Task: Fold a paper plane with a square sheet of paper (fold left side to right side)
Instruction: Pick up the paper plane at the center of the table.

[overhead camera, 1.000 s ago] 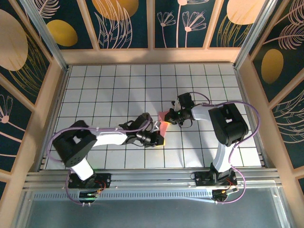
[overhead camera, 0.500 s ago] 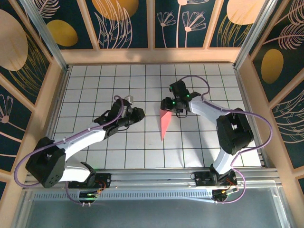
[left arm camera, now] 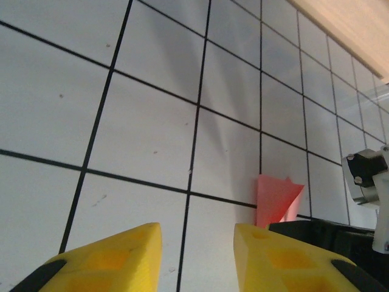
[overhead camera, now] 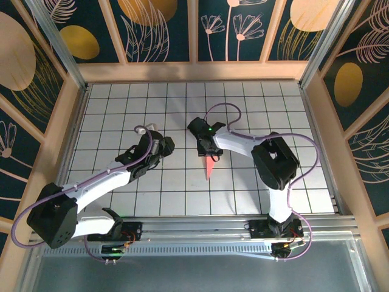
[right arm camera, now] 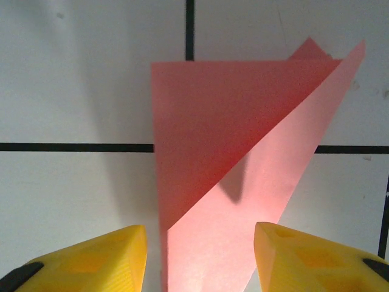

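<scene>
Jaws on my left gripper [left arm camera: 197,243] stand apart, with nothing between them but the white gridded table [overhead camera: 121,103]. On my right gripper [right arm camera: 200,243] the jaws are apart as well, one on each side of the paper plane [right arm camera: 243,158], and they are not clamped on it.

Seen from above, the paper plane [overhead camera: 209,167] lies flat near the middle of the table as a narrow pink dart. Its point faces the near edge, where my bases sit. My right gripper [overhead camera: 210,152] hangs over its wide far end and covers that end.

From my right wrist I see one darker layer folded over a paler one, with the paper crossing a black grid line [right arm camera: 73,147].

My left gripper [overhead camera: 164,145] is off to the left of the dart, apart from it. From that wrist the pink paper [left arm camera: 276,198] shows ahead and to the right, just beside my right arm [left arm camera: 328,234].
</scene>
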Robot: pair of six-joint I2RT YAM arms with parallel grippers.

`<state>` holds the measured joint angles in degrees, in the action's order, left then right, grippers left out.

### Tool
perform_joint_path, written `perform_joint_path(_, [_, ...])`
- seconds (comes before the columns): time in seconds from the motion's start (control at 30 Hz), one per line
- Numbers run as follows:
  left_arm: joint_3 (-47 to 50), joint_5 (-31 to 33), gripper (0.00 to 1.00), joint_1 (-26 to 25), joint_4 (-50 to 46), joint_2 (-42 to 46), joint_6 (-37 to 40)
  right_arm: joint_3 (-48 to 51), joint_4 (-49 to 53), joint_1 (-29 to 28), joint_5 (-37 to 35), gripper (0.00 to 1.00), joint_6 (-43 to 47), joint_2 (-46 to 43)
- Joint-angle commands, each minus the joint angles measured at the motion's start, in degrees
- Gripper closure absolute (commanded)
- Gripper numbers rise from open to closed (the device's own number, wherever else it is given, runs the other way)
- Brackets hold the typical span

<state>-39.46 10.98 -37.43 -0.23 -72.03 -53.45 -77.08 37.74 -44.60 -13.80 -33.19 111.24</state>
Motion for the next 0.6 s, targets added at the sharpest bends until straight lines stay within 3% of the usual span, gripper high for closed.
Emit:
perform_joint_path(0.0, [0.9,-0.2,0.64,0.2,0.8,-0.5,-0.5,-2.1,3.8,-0.9,-5.0,0.50,-2.7,1.6])
perform_joint_path(0.3, [0.1,-0.4,0.63,0.2,-0.3,-1.4,0.2,-1.4,3.9,-1.4,-6.1,0.58,-2.9,2.3])
perform_joint_path(0.57, [-0.5,1.3,0.63,0.3,-1.7,-0.3,0.7,0.0,3.8,-1.4,-6.9,0.84,-3.7,-1.1])
